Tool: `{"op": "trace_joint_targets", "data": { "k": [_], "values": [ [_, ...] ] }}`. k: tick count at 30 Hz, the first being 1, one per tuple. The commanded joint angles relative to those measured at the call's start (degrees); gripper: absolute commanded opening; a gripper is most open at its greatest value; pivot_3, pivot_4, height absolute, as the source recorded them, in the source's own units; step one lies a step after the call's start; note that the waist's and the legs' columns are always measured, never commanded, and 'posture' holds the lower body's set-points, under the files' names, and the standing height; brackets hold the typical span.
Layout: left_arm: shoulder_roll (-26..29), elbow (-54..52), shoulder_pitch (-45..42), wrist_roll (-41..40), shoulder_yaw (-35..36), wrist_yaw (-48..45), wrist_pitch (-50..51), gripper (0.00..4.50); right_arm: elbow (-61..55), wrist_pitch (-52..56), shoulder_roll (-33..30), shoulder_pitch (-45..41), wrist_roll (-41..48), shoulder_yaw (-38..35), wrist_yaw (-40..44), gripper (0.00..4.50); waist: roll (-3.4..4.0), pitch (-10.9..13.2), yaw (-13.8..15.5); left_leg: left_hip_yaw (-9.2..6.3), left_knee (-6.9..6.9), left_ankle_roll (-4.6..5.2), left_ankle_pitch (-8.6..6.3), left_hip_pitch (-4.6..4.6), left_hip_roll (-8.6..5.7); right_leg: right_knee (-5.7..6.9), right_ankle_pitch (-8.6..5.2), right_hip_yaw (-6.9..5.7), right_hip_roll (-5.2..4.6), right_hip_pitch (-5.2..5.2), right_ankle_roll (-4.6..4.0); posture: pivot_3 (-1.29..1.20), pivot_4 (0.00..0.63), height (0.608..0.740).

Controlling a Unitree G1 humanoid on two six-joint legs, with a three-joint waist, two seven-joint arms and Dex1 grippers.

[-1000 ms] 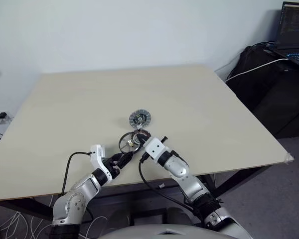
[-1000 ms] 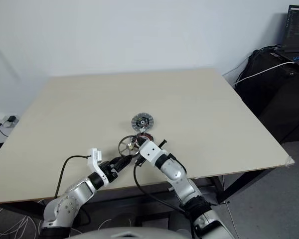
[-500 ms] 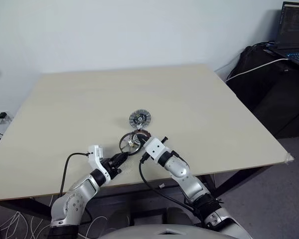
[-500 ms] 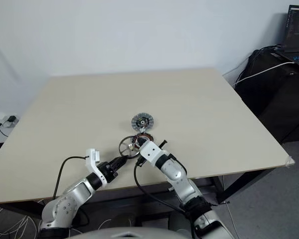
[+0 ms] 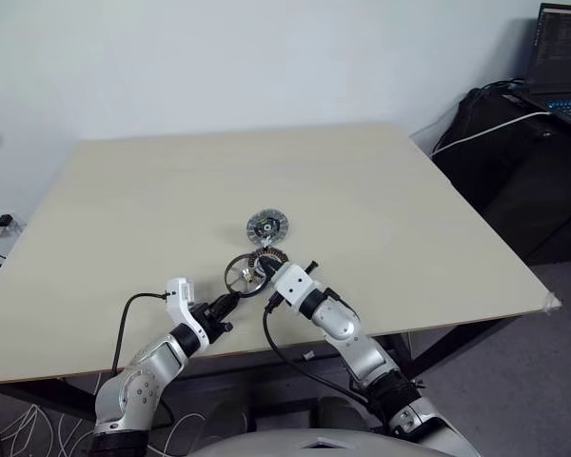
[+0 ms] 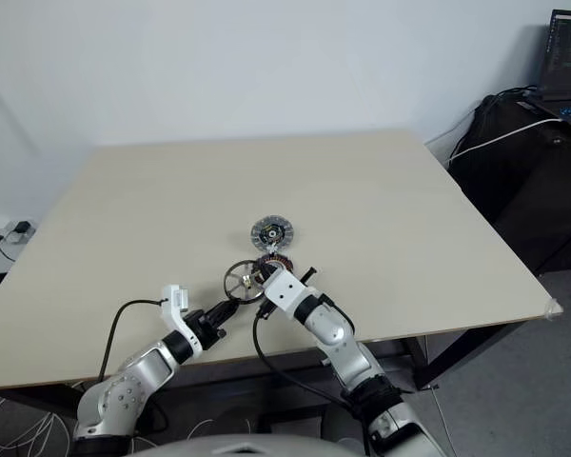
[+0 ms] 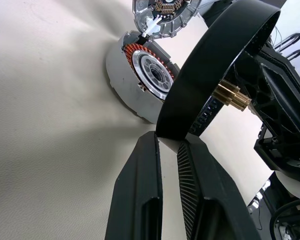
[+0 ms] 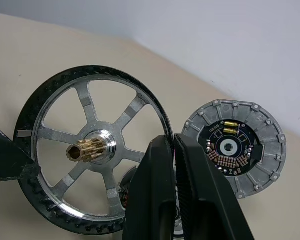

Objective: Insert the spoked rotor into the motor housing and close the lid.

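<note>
The left gripper (image 7: 169, 150) has gone from wide open a second ago to nearly closed, and its two black fingers (image 7: 140, 190) now pinch the dark outer rim of the spoked rotor (image 8: 85, 150), which stands on edge just on the robot's side of the motor housing (image 7: 140, 75), to its left. The right gripper (image 8: 172, 145) has not moved and stays shut on the opposite edge of the same rim, so the wheel is for the moment held from both sides; this looks like a hand-over or a two-handed steadying before the insertion. The rotor's brass pinion (image 8: 82, 151) juts from the hub, away from the housing. The housing lies open on the table (image 5: 409, 209), its ring of copper coils around a bare silver centre with nothing seated in it, so the insertion is not yet done. The lid (image 8: 235, 150) lies flat just beyond the housing, joined to it at the edge, its inner face with the segmented rim and dark centre turned up, so it is not yet closed.
</note>
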Motion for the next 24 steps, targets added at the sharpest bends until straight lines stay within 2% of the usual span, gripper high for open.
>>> {"op": "trace_joint_targets", "data": {
  "k": [1,7,11,13,21,24],
  "values": [
    [-0.3,-2.8,-0.2,-0.6,0.4,-0.5,-1.0,0.18,-1.8,0.2,-0.2,-0.4,-1.1,-0.7,-1.0,0.00,0.00,0.0,0.0,0.00,0.00,0.00,0.00,0.00,0.00,0.00,0.00,0.00,0.00,0.00,0.00,0.00,0.000,0.740],
    [-1.8,-3.1,0.1,-0.4,0.7,0.9,-1.9,0.18,-2.8,2.7,-0.2,-0.3,2.3,-1.0,3.7,0.00,-0.01,0.0,0.0,0.00,0.00,0.00,0.00,0.00,0.00,0.00,0.00,0.00,0.00,0.00,0.00,0.00,0.000,0.740],
    [-2.6,-3.5,0.7,-0.2,0.4,1.2,-2.1,0.12,-3.6,4.0,-0.1,-0.2,3.2,-1.1,4.9,1.03,0.00,0.0,0.0,-0.01,0.00,-0.01,-0.01,0.00,0.01,0.00,-0.01,-0.01,0.00,0.00,0.00,0.00,0.000,0.740],
    [-2.8,-3.6,0.8,-0.1,0.4,1.3,-2.1,0.00,-4.2,4.5,-0.1,0.0,3.6,-1.0,5.7,1.66,-0.01,0.0,0.0,-0.01,-0.01,-0.03,-0.02,0.00,0.02,0.00,-0.01,-0.02,0.00,-0.01,0.00,0.00,0.000,0.740],
    [-3.6,-3.8,0.8,0.0,0.7,1.9,-2.4,0.00,-5.7,5.5,0.0,0.6,4.4,-0.9,6.8,4.22,-0.05,0.0,0.1,-0.01,-0.01,-0.16,-0.09,-0.01,0.00,-0.01,-0.01,-0.03,-0.02,0.00,0.00,0.00,0.000,0.740],
    [-4.5,-3.6,0.3,0.7,1.1,3.2,-3.5,0.00,-6.8,6.8,-0.4,0.9,5.7,-0.8,9.3,4.22,-0.07,0.0,0.1,-0.01,-0.01,-0.16,-0.09,-0.01,0.00,-0.01,-0.02,-0.03,-0.02,0.00,0.00,0.00,0.000,0.740]
  ]
}}
